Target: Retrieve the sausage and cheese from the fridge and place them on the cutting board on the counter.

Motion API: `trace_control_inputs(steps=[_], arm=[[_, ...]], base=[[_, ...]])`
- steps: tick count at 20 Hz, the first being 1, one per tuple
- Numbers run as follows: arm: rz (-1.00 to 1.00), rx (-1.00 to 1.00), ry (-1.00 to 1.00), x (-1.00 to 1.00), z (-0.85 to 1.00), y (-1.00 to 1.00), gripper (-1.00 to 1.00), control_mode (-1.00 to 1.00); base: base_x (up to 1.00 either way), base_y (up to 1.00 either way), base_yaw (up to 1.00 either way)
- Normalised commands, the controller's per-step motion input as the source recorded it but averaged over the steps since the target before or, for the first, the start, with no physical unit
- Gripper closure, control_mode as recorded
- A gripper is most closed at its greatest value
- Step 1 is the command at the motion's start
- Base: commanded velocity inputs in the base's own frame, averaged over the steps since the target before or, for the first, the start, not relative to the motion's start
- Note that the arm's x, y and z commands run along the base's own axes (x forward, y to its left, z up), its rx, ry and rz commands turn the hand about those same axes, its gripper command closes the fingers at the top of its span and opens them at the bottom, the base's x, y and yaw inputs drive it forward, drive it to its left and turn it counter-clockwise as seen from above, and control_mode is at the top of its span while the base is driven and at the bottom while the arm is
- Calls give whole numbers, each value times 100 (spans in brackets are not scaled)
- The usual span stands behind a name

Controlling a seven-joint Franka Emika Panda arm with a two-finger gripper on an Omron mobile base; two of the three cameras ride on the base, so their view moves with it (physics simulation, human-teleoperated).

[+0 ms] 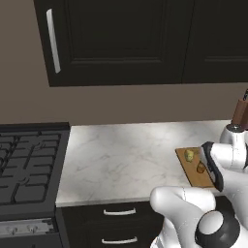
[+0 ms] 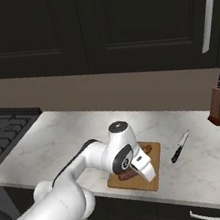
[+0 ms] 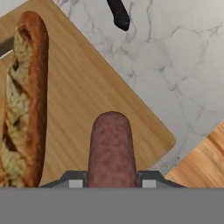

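Two fingers of the end effector [image 3: 112, 180] clamped on the sausage [image 3: 110, 148] | sausage sits just over the cutting board [image 3: 87, 100] on the counter [image 3: 183, 52] | speckled stick [image 3: 24, 96] lies on the board beside it | cheese [image 1: 189, 155] on board too | knife [image 2: 180, 146] on counter nearby

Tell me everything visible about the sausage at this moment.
The sausage is a short, dark reddish-brown cylinder with a rounded end and a mottled, meaty-looking surface. In the hand view it sits between the fingertips of the gripper, which is shut on it, its free end pointing out over the wooden cutting board. In the right base view a reddish bit of it shows under the hand, low over the board. Whether it touches the board cannot be told.
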Motion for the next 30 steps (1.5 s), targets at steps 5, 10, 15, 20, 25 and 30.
trace_control_inputs(steps=[5, 10, 15, 20, 25, 30], arm=[[0, 0, 0, 19, -28, 6, 100, -100], [0, 0, 0, 40, -14, -14, 100, -100], [0, 0, 0, 38, -13, -9, 100, -100], [0, 0, 0, 18, -4, -20, -100, -100], [0, 0, -4, -24, 3, -13, -100, -100], [0, -2, -21, -15, 32, 0, -100, -100]], base=[[0, 0, 0], [0, 0, 0], [0, 0, 0], [0, 0, 0], [0, 0, 0], [0, 0, 0]])
